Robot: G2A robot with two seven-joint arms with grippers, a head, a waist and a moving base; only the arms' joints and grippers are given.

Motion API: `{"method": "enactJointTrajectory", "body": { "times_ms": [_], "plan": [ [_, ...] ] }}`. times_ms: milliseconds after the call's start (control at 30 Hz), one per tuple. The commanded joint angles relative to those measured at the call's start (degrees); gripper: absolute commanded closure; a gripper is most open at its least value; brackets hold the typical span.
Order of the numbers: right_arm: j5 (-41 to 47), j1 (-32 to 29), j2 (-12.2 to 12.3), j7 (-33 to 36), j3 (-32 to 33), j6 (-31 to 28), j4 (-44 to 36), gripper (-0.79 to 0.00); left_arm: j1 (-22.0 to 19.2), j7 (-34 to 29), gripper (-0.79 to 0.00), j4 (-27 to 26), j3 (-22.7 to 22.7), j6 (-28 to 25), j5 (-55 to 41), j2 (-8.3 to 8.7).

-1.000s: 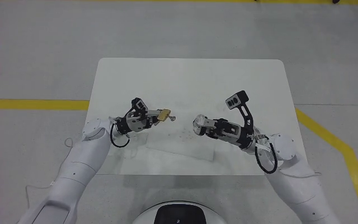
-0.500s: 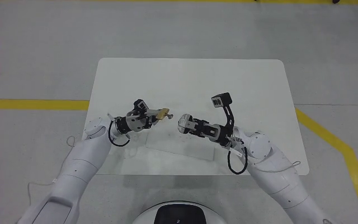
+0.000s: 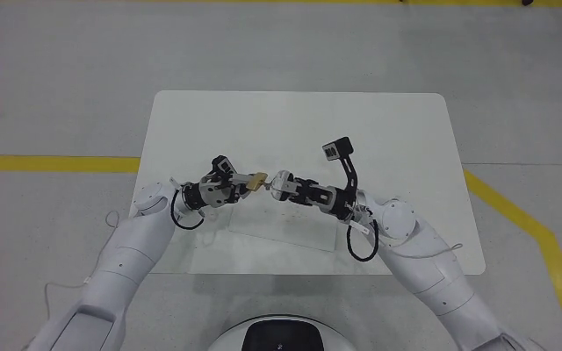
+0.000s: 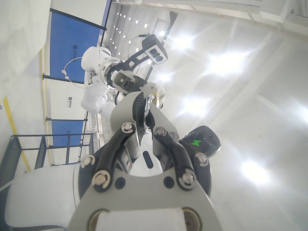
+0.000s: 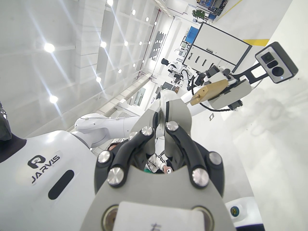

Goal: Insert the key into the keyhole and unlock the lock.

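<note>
Here, just left of centre in your top view, the two arms meet over the white desk [image 3: 386, 132]. Your left end effector [image 3: 237, 186] is clamped on the brass lock [image 3: 255, 182], which sticks out toward the right of the frame. Your left wrist view shows how it is held: the black pads of the left end effector [image 4: 145, 104] pinch the silver shackle [image 4: 148, 99], and the lock body sits just past the tips.

Your right end effector [image 3: 281, 184] sits just beside the free end of the lock, tip to tip with it. From your right wrist view, the lock [image 5: 213, 90] points its keyhole end at your right end effector [image 5: 166, 111]. A short silver key [image 5: 192, 99] juts out of that end, and its head is hidden behind the tip. The right end effector is closed, but you cannot tell whether it is holding the key.
</note>
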Motion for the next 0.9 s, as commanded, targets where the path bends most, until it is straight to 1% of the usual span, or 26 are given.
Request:
{"method": "enactJointTrajectory", "body": {
  "times_ms": [0,433,867],
  "plan": [
    [-0.2,0.2,-0.1,-0.1,0.0,0.2,0.2,0.000,0.0,-0.1,0.000,0.0,0.1,-0.1,0.3,-0.03],
    [-0.6,0.6,-0.9,-0.4,0.7,1.1,1.3,0.000,-0.1,-0.7,0.000,0.0,0.0,-0.5,0.9,-0.19],
    [-2.2,1.4,-1.9,-1.2,0.3,3.5,2.7,0.000,0.0,-0.9,0.000,-0.1,-0.2,-0.7,1.4,-0.29]
  ]
}}
